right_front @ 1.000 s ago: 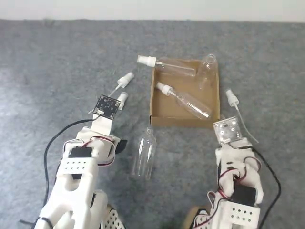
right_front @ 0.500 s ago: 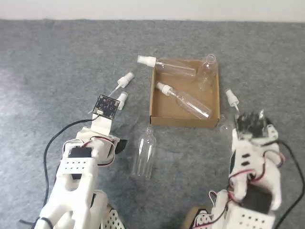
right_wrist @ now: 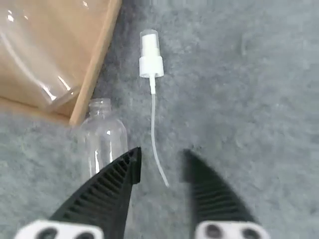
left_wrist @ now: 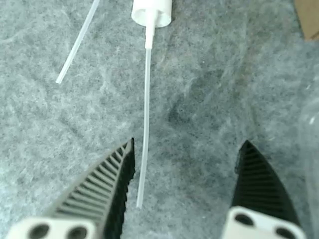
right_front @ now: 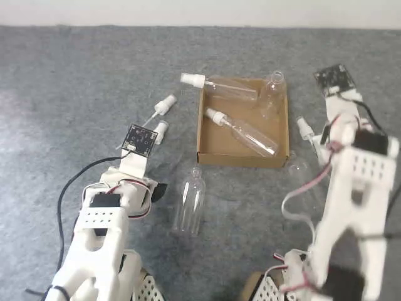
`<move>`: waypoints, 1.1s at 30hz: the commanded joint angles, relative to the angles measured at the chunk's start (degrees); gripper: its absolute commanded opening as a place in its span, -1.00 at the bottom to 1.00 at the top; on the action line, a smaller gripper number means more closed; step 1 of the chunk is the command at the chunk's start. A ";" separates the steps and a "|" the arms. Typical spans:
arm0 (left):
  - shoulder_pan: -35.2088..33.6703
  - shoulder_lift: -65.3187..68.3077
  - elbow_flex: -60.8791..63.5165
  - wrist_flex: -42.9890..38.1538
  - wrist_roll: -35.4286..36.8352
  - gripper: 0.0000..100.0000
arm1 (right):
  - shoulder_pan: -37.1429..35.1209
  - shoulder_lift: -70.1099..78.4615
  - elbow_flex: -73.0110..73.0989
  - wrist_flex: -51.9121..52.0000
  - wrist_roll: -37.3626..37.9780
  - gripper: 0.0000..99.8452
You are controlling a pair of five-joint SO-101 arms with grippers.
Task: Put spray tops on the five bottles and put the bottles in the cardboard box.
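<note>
The cardboard box [right_front: 207,154] holds two clear bottles with spray tops [right_front: 245,134] [right_front: 230,88] and one uncapped bottle [right_front: 272,89]. An uncapped bottle [right_front: 190,199] lies in front of the box. Another uncapped bottle [right_front: 297,167] [right_wrist: 102,142] lies by the box's right front corner. My left gripper [left_wrist: 188,147] is open over the dip tube of a loose spray top [left_wrist: 152,11] [right_front: 161,130]. My right gripper [right_wrist: 162,154] is open above the tube of a third spray top [right_wrist: 151,55] [right_front: 304,128], right of the box [right_wrist: 97,64].
A further spray top [right_front: 166,103] lies left of the box; its tube [left_wrist: 75,47] runs past my left gripper. The right arm [right_front: 354,169] stands tall over the table's right side. Grey carpet covers the table.
The right arm has lifted and swung away from the front toward the far right, uncovering the bottle by the box corner. The left arm has not moved.
</note>
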 commanded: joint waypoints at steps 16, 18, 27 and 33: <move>0.18 -1.85 -0.22 -1.14 -0.62 -0.39 | -3.74 37.76 -30.24 -4.35 -7.91 -0.35; 0.18 -1.85 -0.22 -1.14 -0.62 -0.39 | -3.82 40.22 -32.79 -4.26 -7.82 -0.35; 0.18 -1.85 -0.22 -1.14 -0.62 -0.39 | -6.55 50.33 -39.03 -4.18 -7.74 -0.35; 0.18 -1.85 -0.22 -1.14 -0.62 -0.39 | -4.62 54.11 -41.23 -4.70 -8.09 -0.54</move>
